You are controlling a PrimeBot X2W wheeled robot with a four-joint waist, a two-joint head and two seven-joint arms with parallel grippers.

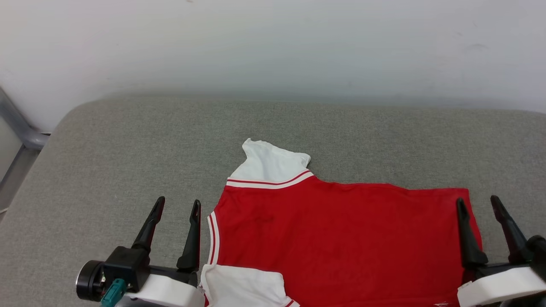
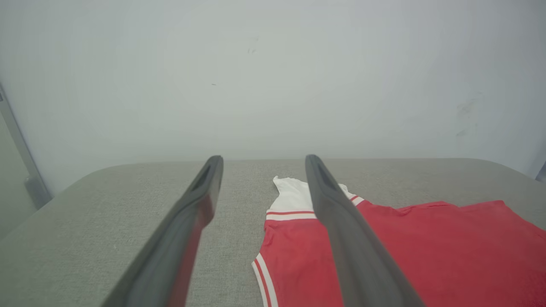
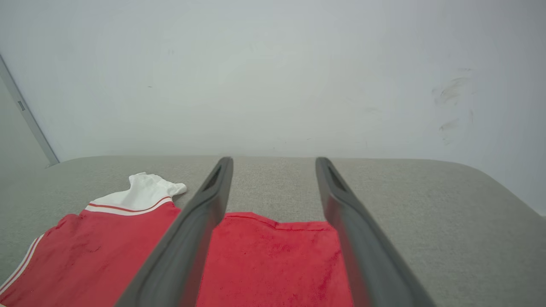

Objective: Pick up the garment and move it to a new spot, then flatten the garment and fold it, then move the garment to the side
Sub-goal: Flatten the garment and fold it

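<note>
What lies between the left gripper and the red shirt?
Only bare grey cushion separates left gripper from shirt; the head view shows it.

Grey tabletop [image 1: 128,149] is stretching open left of and beyond the garment [image 1: 341,238], leaving a tool room to pass. Behind the garment, a pale wall [image 1: 273,42] is blocking the far edge, and a metal post [image 1: 19,125] is standing far left.

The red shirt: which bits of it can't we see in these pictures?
- Head view: the shirt's near edge and near white sleeve are cut off by the bottom edge.
- Its underside lies against the grey surface, so any print there is hidden.
- Left wrist view: the left gripper's finger covers a strip of shirt.
- Right wrist view: the right gripper's fingers cover two strips.
</note>
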